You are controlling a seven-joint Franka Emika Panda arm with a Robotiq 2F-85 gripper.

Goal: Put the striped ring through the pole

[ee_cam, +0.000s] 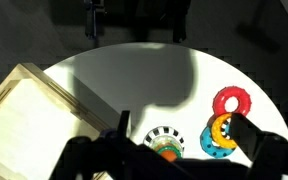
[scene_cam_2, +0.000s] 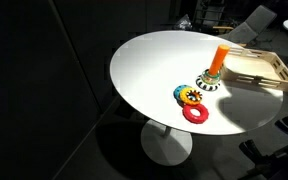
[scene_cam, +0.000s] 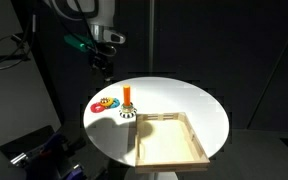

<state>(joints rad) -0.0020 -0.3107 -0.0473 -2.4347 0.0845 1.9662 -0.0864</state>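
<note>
Striped ring (ee_cam: 159, 135): lies flat on the worktop (scene_cam_2: 154, 60), apparently circling the foot of the pole (scene_cam_2: 221, 57), below and slightly ahead of the jaws.
Jaws: spread wide and empty, hanging well above the rings. That height suits either a fresh approach or a finished drop; I cannot tell which.
Pole: short orange peg, upright, which is what lets a ring slide down over it.
Task state: by my reading, the ring already sits around the pole.
Yellow and blue rings (ee_cam: 220, 137): just beside the striped one and touching the red ring (ee_cam: 231, 101). All three look like spare pieces kept near the pole.
Wooden tray (ee_cam: 24, 115): near the pole on its far side from the spare rings; nothing shows in it.
Wrist view: looks down on the set and shows orange inside the striped band, a relation the side-on views leave less certain.
Exterior views: both show the pole's height. The arm (scene_cam: 84, 10) appears in only one exterior view, high over the worktop's edge.
</note>
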